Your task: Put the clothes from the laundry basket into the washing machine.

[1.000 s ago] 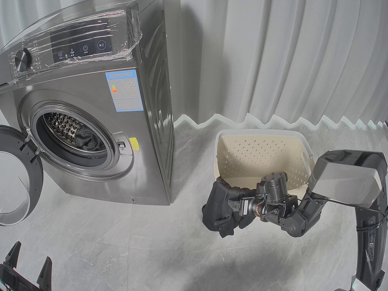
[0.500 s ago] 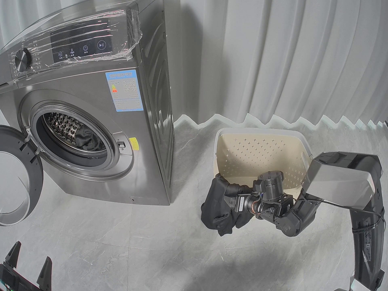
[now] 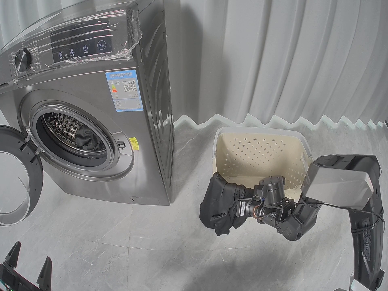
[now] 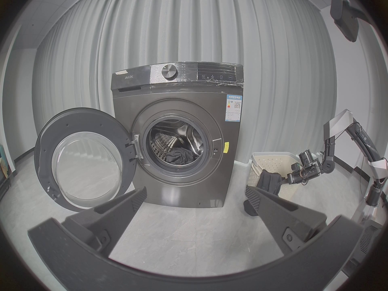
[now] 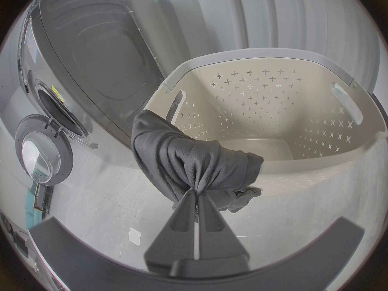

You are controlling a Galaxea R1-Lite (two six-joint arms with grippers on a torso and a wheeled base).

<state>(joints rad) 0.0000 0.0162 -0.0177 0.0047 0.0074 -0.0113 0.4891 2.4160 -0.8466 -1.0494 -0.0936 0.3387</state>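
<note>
A dark grey garment [image 3: 220, 209] hangs over the near left corner of the beige laundry basket [image 3: 262, 152], draping outside it toward the floor. My right gripper [image 5: 197, 197] is shut on a bunched fold of this garment [image 5: 190, 162], just outside the basket's front rim [image 5: 323, 162]. The silver washing machine [image 3: 93, 102] stands to the left with its round door [image 3: 16, 174] swung open, and another dark garment [image 3: 89, 139] lies in the drum. Low at the near left, my left gripper [image 3: 28, 263] is open and holds nothing; its fingers [image 4: 121, 211] frame the machine [image 4: 178, 134].
White curtains [image 3: 283, 49] hang behind the basket and the machine. Grey tiled floor [image 3: 141, 239] lies open between the machine's front and the basket. The open door juts out at the far left.
My right gripper has just closed on the dark garment, which has shifted a little to the left and back together with the basket. The left arm has stayed still.
</note>
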